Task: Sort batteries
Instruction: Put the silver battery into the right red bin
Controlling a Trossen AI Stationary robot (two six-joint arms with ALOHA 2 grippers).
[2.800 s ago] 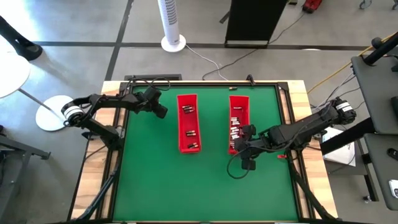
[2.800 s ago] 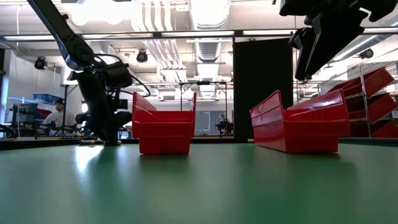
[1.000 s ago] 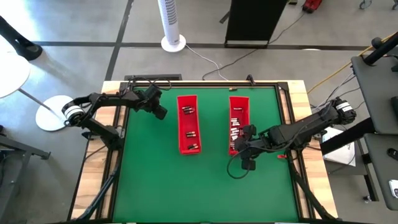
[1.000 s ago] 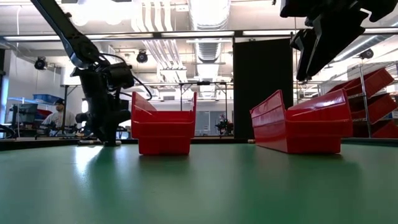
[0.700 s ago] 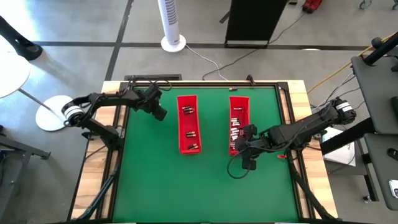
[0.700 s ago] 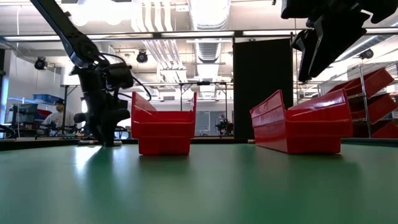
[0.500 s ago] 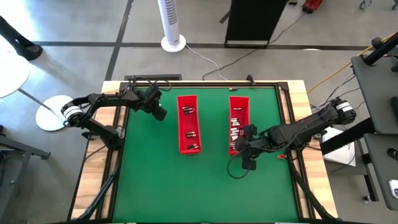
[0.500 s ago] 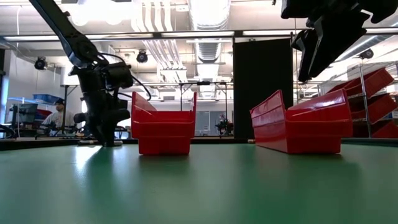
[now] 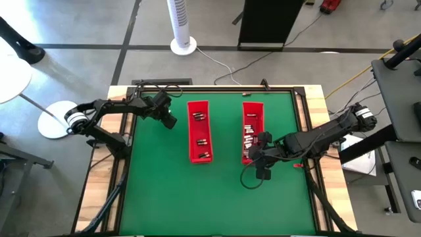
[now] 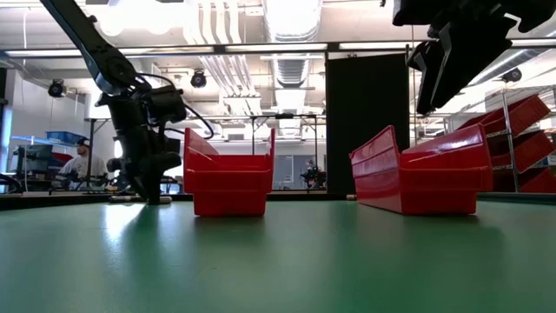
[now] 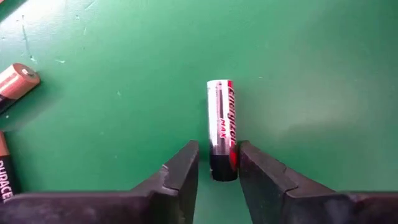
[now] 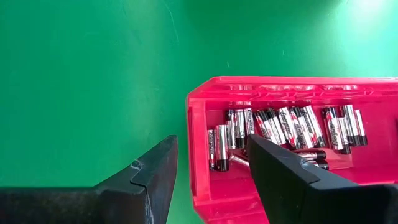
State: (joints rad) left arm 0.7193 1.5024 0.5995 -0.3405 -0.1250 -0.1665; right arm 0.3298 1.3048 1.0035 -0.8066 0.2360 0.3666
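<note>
The green table carries two red trays: one near the far middle, one toward the right edge holding a heap of batteries. The right gripper hangs over that tray's near end, fingers spread. The left gripper, near the far left corner, is closing on a silver battery on the table

The left tray sits in the middle of the table; the right tray lies beside it, on its right, with a gap between; batteries lie in both trays; the left gripper is down at the table, left of the left tray, with one battery between its fingers; two more batteries lie near it; the right gripper hangs above the near end of the right tray.
</note>
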